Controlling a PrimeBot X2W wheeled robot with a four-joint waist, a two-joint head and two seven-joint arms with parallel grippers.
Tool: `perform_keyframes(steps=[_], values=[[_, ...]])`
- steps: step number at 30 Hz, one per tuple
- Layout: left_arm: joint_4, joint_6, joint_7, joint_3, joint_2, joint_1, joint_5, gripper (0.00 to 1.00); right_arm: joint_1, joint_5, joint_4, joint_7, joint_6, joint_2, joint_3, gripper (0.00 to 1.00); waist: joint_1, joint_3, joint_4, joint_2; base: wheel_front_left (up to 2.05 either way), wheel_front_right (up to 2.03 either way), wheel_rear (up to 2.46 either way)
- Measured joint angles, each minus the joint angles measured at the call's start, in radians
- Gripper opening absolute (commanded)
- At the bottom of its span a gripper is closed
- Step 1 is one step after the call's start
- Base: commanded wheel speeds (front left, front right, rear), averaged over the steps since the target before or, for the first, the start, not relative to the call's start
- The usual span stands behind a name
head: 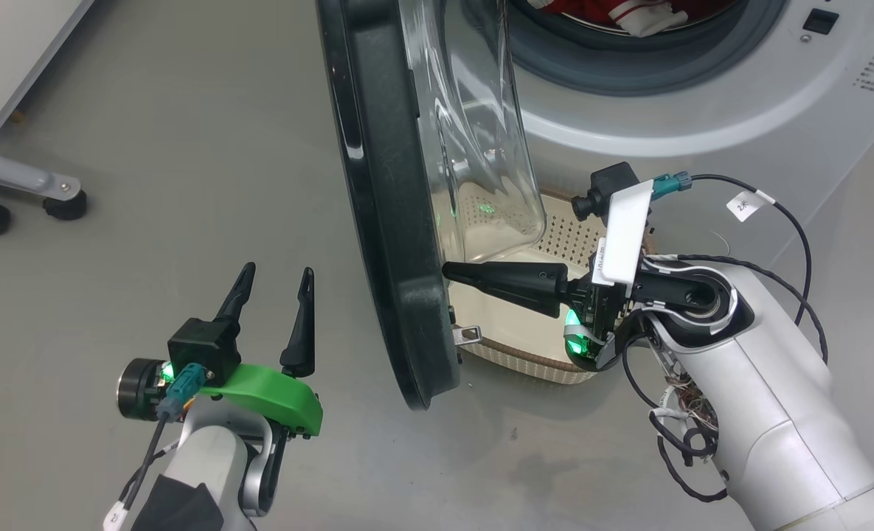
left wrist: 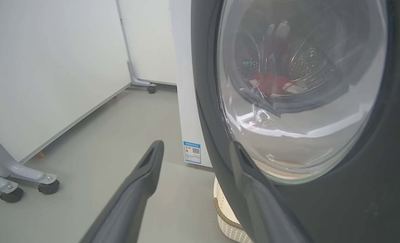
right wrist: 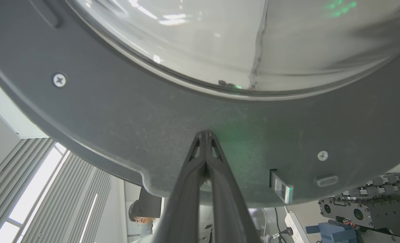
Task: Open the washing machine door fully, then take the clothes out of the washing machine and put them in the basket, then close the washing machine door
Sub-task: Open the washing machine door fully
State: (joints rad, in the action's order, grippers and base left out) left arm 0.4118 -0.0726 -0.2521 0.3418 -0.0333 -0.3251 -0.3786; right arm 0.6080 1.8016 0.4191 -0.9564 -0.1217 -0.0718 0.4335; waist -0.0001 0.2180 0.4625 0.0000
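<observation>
Currently the washing machine door (head: 389,221) stands half open, edge-on mid-view, with the clothes (head: 614,11) inside the washing machine (head: 702,110) at 12 o'clock and the basket (head: 525,363) on the floor (head: 186,147) just behind the door at 5 o'clock. The right claw (head: 450,271), fingers together, presses its tips on the door's inner frame and may skid off. The left claw (head: 278,271), fingers apart at 8 o'clock, sits where the swinging door could strike it.

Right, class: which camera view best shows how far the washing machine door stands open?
The head view: the washing machine door stands edge-on, swung well out from the washing machine. The left wrist view gives its outer ring and glass close up; the right wrist view, its inner frame.
</observation>
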Motion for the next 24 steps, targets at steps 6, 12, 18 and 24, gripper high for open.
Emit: perform_keyframes(steps=[6,12,18,24], values=[[-0.004,0.000,0.000,-0.001,0.000,0.000,-0.001,1.00,-0.006,0.002,-0.004,0.031,0.000,0.002,0.015,0.00,0.0000,-0.003,0.005,0.0000,0.00,0.00,0.00],[-0.009,-0.003,0.000,-0.010,0.000,0.002,-0.007,1.00,-0.042,0.026,-0.008,0.079,0.000,0.004,-0.008,0.00,0.0000,-0.006,0.002,0.0000,0.00,0.00,0.00],[-0.015,-0.003,0.000,-0.012,0.000,0.004,-0.008,1.00,-0.090,0.029,-0.040,0.171,0.000,0.007,-0.105,0.00,0.0001,-0.010,-0.007,0.0000,0.00,0.00,0.00],[-0.019,-0.006,0.000,-0.019,0.000,0.005,-0.008,1.00,-0.154,0.004,-0.096,0.285,0.000,0.003,-0.203,1.00,0.0001,-0.009,-0.018,0.0000,0.00,0.00,0.00]])
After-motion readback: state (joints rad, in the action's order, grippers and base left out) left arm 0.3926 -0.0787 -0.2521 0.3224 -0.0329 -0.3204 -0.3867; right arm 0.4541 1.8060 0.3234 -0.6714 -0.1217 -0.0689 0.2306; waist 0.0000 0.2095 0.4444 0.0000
